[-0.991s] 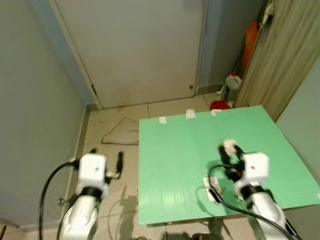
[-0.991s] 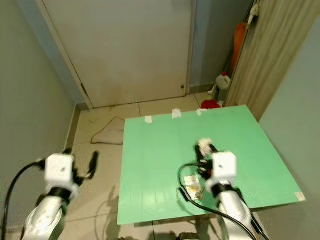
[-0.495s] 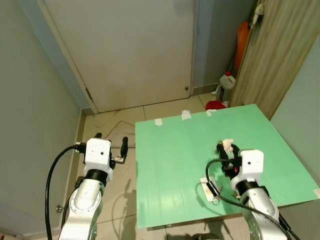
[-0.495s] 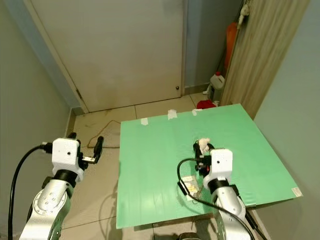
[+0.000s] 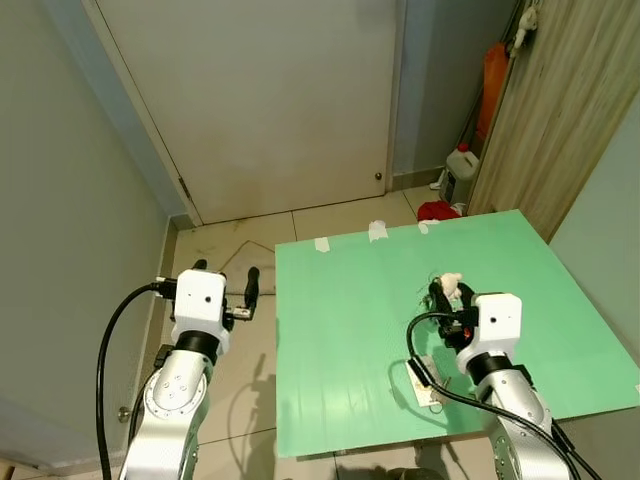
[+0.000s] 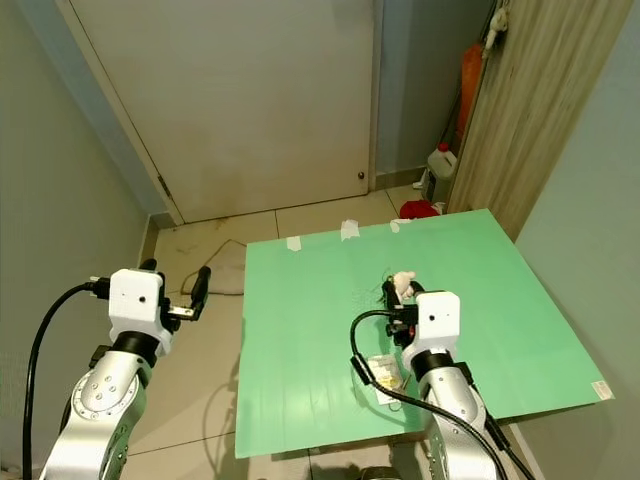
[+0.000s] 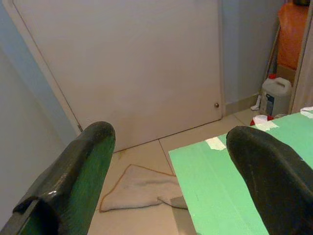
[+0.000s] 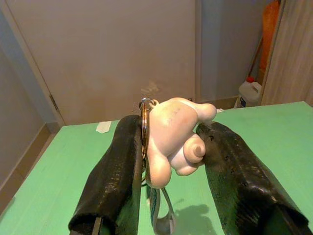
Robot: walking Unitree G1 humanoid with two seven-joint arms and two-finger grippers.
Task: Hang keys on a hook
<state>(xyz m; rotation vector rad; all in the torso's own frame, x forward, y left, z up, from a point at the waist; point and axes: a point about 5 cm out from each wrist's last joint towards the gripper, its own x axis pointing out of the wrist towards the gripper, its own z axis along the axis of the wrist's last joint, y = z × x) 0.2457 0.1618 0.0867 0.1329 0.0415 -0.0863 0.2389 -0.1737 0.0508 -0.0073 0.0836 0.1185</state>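
I can read no words, brands or numbers here; the small paper tag [image 5: 427, 392] on my green table [image 5: 350, 330] is too blurred.

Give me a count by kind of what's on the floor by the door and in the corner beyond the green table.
Cloth rag: 1
White jug with red cap: 1
Red item: 1
Orange item: 1
Long pole: 1
Total: at least 5

Table [image 5: 340, 340] right of bare floor, door [image 5: 270, 100] behind, cloth [image 5: 228, 262] on floor between, jug [image 5: 460, 165] behind table
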